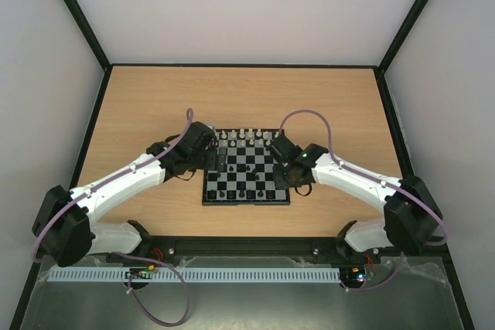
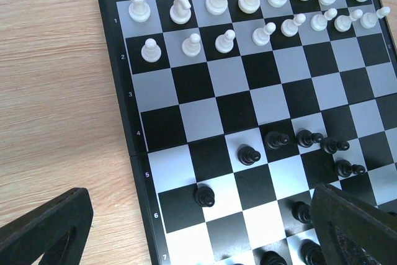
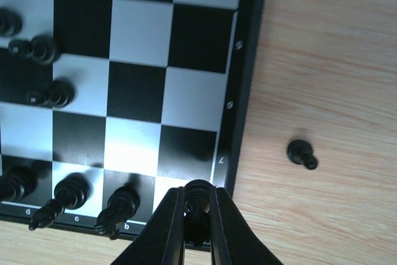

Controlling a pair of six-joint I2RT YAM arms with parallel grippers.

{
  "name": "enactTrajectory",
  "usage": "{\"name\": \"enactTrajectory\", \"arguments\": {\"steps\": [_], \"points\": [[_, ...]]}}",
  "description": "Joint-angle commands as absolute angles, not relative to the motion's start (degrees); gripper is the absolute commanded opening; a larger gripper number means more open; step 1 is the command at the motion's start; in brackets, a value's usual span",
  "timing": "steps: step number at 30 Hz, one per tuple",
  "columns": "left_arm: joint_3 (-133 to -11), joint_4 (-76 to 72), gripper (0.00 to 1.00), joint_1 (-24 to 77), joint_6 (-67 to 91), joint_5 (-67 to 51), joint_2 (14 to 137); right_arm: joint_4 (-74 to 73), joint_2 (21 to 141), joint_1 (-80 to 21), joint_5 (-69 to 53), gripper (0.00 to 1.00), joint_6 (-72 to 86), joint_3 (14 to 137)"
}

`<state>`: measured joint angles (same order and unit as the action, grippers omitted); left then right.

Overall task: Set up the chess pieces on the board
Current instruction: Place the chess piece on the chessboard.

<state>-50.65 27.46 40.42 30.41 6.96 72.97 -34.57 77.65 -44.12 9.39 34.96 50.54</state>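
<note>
The board [image 1: 246, 202] lies mid-table, with cream-white chess pieces [image 1: 247, 137] on its far rows and black ones nearer. In the left wrist view the white pieces [image 2: 217, 40] fill the two top rows of the board [image 2: 205, 116], and black pawns [image 2: 249, 154] stand scattered lower down. My left gripper [image 1: 215, 161] hovers open and empty above the board's left side [image 2: 198, 234], over a black pawn [image 2: 205, 195]. My right gripper [image 1: 291, 185] is shut on a black piece [image 3: 198, 198] over the board's near right corner [image 3: 192, 100].
One black pawn [image 3: 302, 153] lies loose on the wooden table [image 3: 329, 60], right of the board's edge. Several black pieces [image 3: 73, 192] stand along the back row beside my right gripper. Grey walls enclose the table.
</note>
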Motion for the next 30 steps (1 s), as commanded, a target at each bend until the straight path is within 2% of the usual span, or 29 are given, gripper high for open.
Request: {"name": "enactTrajectory", "arguments": {"steps": [1,30], "points": [[-52.5,28.1,1.00,40.0,30.7,8.0,73.2,-38.8,79.8,-47.2,9.4,0.06,36.1,50.7],[-52.5,27.9,1.00,40.0,30.8,8.0,73.6,-37.3,85.4,-51.9,7.7,0.08,38.4,49.1]]}}
